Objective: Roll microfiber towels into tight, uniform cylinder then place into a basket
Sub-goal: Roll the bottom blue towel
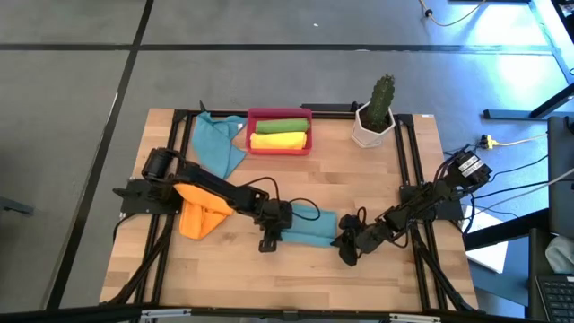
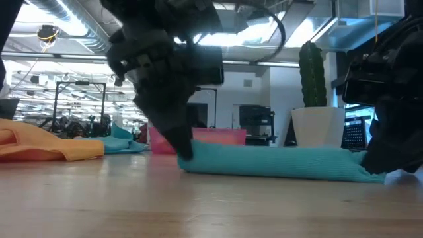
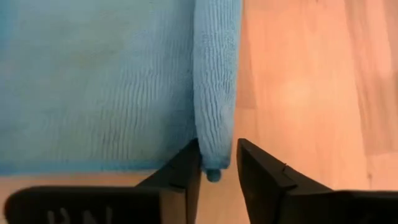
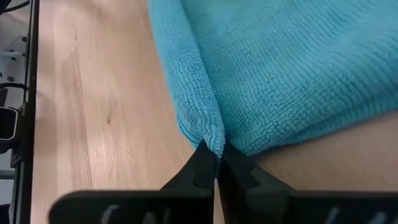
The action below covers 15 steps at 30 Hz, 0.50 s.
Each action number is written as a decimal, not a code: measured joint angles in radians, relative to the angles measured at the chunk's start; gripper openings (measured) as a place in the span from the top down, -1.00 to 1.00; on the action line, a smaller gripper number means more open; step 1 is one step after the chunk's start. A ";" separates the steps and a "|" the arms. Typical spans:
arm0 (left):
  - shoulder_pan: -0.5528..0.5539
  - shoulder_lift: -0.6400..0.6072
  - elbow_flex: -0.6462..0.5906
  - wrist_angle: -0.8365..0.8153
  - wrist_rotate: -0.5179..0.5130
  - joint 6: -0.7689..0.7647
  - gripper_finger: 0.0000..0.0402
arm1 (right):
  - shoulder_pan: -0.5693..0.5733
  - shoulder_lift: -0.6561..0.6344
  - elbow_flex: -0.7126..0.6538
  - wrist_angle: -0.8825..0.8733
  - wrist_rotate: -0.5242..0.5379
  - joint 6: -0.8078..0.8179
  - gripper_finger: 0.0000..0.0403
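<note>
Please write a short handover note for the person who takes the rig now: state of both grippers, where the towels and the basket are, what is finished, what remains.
Left gripper: jaws slightly apart around the rolled edge of the teal towel, at its left end.
Right gripper: jaws shut on the teal towel's right corner.
Teal towel: front centre of the table, only partly rolled.
Basket: back centre, already holding a green roll and a yellow roll.
Unrolled: orange towel front left, second teal towel left of the basket.
Left: finish this roll, put it in the basket, then do the other two.

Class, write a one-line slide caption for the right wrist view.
Right gripper pinching the teal towel's rolled edge on the table.
</note>
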<state>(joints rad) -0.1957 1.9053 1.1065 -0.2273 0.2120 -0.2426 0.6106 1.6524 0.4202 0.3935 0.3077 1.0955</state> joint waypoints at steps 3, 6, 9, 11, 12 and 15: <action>-0.012 -0.044 0.001 -0.026 -0.098 0.039 0.47 | 0.000 0.000 0.000 -0.003 -0.003 0.002 0.96; -0.026 -0.087 0.001 -0.065 -0.198 0.059 0.43 | 0.000 0.000 0.000 -0.005 -0.007 0.009 0.96; -0.049 -0.121 0.001 -0.054 -0.275 0.113 0.41 | 0.000 0.000 0.000 -0.008 -0.010 0.019 0.96; -0.084 -0.126 0.003 -0.002 -0.307 0.178 0.41 | -0.001 0.000 0.000 -0.008 -0.014 0.020 0.96; -0.108 -0.126 0.003 0.011 -0.315 0.212 0.41 | -0.001 0.000 0.000 -0.008 -0.014 0.022 0.96; -0.182 -0.095 0.006 0.075 -0.384 0.325 0.41 | -0.001 0.000 0.000 -0.008 -0.014 0.026 0.96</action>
<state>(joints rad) -0.3778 1.8104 1.1124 -0.1524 -0.1724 0.0826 0.6098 1.6524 0.4202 0.3855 0.2932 1.1211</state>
